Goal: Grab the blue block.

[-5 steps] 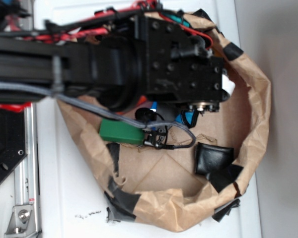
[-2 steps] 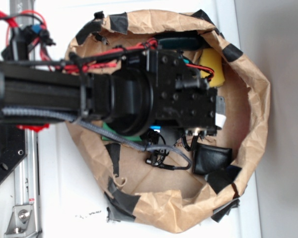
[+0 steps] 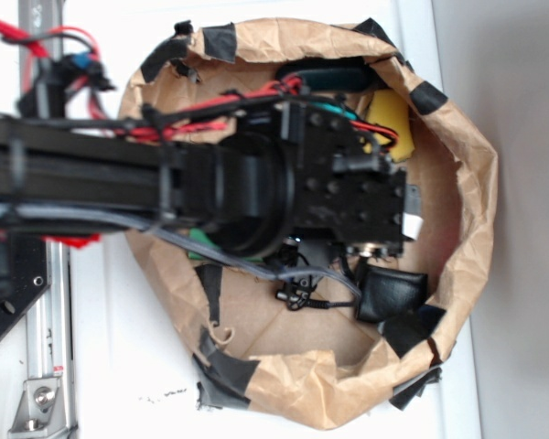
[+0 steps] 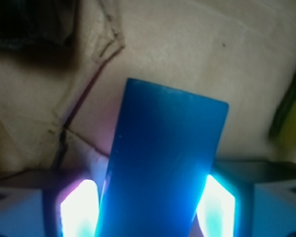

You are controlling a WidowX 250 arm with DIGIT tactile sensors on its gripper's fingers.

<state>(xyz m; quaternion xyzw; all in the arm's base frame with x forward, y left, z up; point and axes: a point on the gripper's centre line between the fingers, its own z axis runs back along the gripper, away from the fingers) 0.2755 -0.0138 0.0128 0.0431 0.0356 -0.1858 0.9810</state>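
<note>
The blue block (image 4: 163, 168) sits between the gripper's (image 4: 153, 207) fingers (image 4: 79, 207), on the paper bag's (image 3: 457, 183) floor. A black pouch (image 3: 392, 293) lies beside the gripper in the exterior view, a yellow sponge (image 3: 391, 119) on its opposite side.

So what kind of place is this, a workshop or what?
Likely a robot lab bench: a taped brown paper bin on a white table, an aluminium rail, and fingers flanking the blue block.
</note>
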